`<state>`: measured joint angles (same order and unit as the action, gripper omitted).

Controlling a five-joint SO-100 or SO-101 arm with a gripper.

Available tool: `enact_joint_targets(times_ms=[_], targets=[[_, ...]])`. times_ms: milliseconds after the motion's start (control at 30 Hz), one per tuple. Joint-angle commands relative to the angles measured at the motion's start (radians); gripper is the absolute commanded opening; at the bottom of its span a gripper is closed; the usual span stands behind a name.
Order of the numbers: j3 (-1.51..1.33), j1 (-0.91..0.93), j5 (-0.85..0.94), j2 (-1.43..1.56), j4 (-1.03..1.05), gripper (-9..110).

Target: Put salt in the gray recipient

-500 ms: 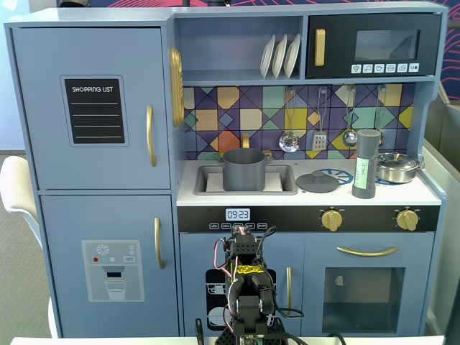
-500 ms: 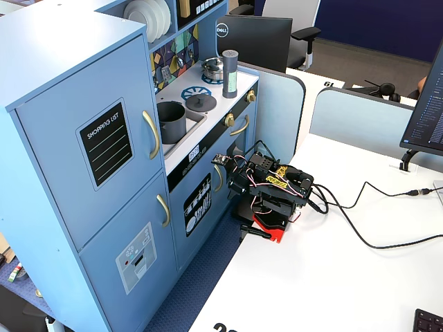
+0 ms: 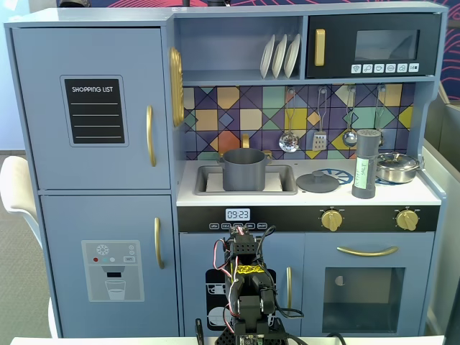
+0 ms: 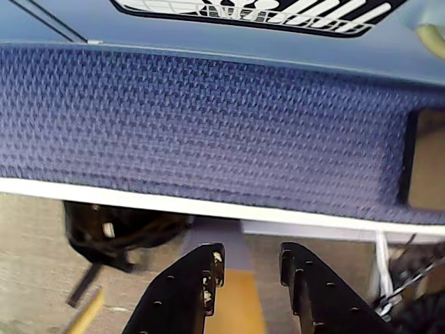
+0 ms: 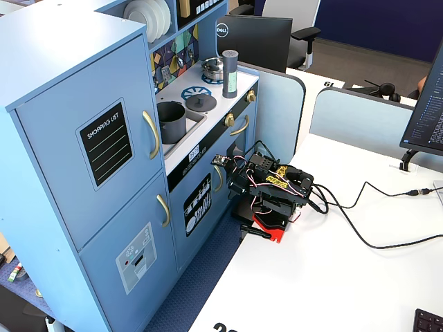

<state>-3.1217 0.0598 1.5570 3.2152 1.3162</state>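
Observation:
The salt shaker (image 3: 365,164) is a tall gray cylinder with a pale green label. It stands upright on the toy kitchen's counter, right of the sink; it also shows in the other fixed view (image 5: 230,73). The gray pot (image 3: 243,169) sits in the sink (image 3: 208,181) and shows in the other fixed view (image 5: 171,121) too. My arm (image 3: 244,287) is folded low in front of the kitchen, well below the counter. In the wrist view my gripper (image 4: 250,259) is empty, its black jaws a little apart, pointing down past the white table edge.
A gray lid (image 3: 318,181) lies on the counter between pot and shaker. A silver lidded pan (image 3: 397,167) stands right of the shaker. Utensils (image 3: 320,118) hang above the counter. Cables (image 5: 374,207) trail across the white table behind the arm.

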Motion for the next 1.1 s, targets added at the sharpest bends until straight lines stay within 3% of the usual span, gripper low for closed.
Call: enact_joint_targets(times_ms=[0, 233, 433, 767, 900, 1067], targets=[[0.054, 0.051, -0.015, 0.002, -0.044, 0], [0.492, 0.175, -0.037, -0.245, -0.057, 0], [0.732, 0.362, -0.046, -0.284, -0.077, 0], [0.873, 0.756, 0.034, -0.437, -0.577, 0], [0.954, 0.808, 0.018, -0.552, -0.706, 0], [0.976, 0.845, -0.011, -0.675, -0.940, 11]])
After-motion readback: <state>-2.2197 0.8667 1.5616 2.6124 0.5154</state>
